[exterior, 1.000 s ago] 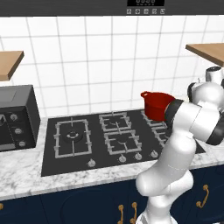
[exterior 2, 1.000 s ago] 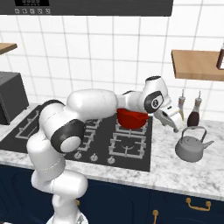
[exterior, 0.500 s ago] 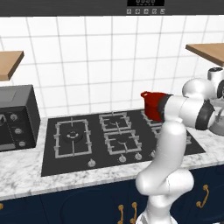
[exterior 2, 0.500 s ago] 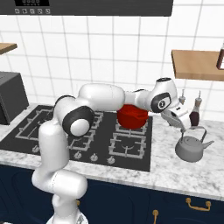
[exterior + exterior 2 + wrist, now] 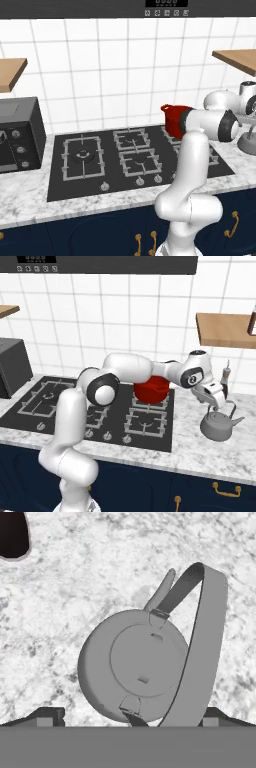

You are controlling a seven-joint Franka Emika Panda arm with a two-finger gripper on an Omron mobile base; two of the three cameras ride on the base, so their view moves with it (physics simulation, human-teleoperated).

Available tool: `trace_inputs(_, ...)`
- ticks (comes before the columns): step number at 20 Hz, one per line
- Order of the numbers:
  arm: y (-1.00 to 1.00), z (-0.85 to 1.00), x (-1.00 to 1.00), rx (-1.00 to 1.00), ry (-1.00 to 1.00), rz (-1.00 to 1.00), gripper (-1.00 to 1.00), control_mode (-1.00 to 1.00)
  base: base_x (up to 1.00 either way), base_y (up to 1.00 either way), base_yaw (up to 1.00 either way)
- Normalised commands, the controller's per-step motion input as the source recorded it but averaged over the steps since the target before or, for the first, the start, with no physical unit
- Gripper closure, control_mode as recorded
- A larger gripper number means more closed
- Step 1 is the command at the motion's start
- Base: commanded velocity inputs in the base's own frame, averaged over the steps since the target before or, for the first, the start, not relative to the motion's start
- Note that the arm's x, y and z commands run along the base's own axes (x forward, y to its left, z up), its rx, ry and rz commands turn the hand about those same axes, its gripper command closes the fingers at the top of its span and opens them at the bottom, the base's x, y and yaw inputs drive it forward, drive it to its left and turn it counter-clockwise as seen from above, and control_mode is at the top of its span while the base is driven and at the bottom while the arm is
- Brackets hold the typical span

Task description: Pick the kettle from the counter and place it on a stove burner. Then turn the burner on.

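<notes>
The kettle [image 5: 218, 426] stands upright on the marbled bench [image 5: 200, 453], just to the right of the black cooktop [image 5: 160, 443] and well apart from the large burner [image 5: 82, 156] at the cooktop's far left. The gripper [image 5: 214, 401] hangs directly above the kettle, just over the top of its arched handle [image 5: 200, 637], pointing down at it. The fingers are spread wide and hold nothing — in the hand view the two dark fingertips [image 5: 47, 716] rise at the bottom edge, one on either side of the kettle body, with the round lid [image 5: 145, 667] between them. In that same view the handle band runs from the near rim, by the right fingertip, up and over to the far rim beside the spout [image 5: 161, 592]; its long axis therefore lies roughly across the line joining the fingertips, tilted a little to one side. That is the relation the coming move turns on: judged from here, a straight descent should bring the fingers to either side of the band, though the band sits off-centre, closer to the right fingertip, so a small sideways correction may be needed before closing. The red pot [image 5: 151, 390] stands on a rear burner just beside the arm's forearm — not in the path down. No lift has begun; the kettle rests fully on the bench.
</notes>
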Motion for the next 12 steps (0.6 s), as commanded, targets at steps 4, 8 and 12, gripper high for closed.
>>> trace_inputs(4, -0.16, -0.18, 0.17, 0.01, 0.0, 0.0, -1.0, -1.0, 0.0, 0.0, 0.0)
trace_inputs(8, -0.02, -0.01, 0.0, 0.0, 0.0, 0.0, -1.0, -1.0, 0.0, 0.0, 0.0)
trace_inputs(12, 0.0, -0.11, 0.0, 0.0, 0.0, -0.01, -1.0, -1.0, 0.0, 0.0, 0.0)
